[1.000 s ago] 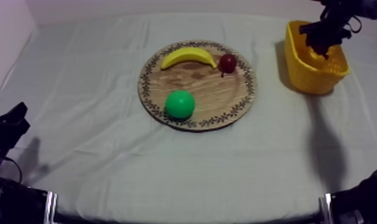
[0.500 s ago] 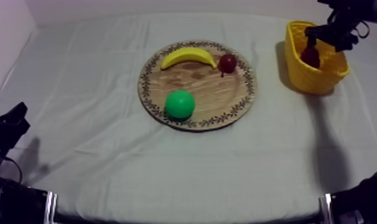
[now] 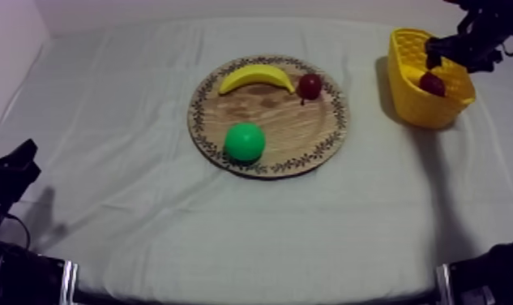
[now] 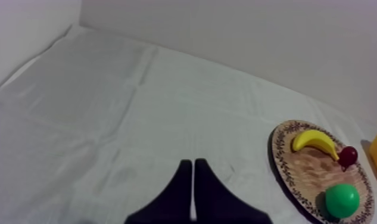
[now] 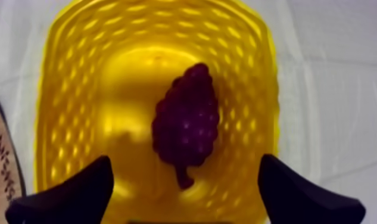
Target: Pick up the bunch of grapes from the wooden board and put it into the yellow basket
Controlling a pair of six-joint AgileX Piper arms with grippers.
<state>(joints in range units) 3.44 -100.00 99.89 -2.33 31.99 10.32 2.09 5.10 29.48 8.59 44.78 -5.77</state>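
The dark purple bunch of grapes [image 3: 431, 83] [image 5: 187, 122] lies on the bottom of the yellow basket [image 3: 413, 101] [image 5: 77, 89] at the far right of the table. My right gripper [image 3: 462, 50] [image 5: 184, 161] hovers over the basket, open, its fingers spread wide to either side of the grapes and not touching them. The round wooden board [image 3: 288, 122] [image 4: 312, 164] sits mid-table. My left gripper [image 3: 20, 162] [image 4: 193, 164] rests low at the left, shut into a narrow wedge on nothing.
On the board lie a banana [image 3: 255, 77] [image 4: 312, 142], a small red fruit [image 3: 309, 85] [image 4: 347, 156] and a round green fruit [image 3: 245, 142] [image 4: 342, 199]. Bare cloth stretches between the board and the basket and across the front.
My right gripper has risen a little and shifted slightly, still over the basket. The grapes it held now lie loose in the basket. The left arm has not moved.
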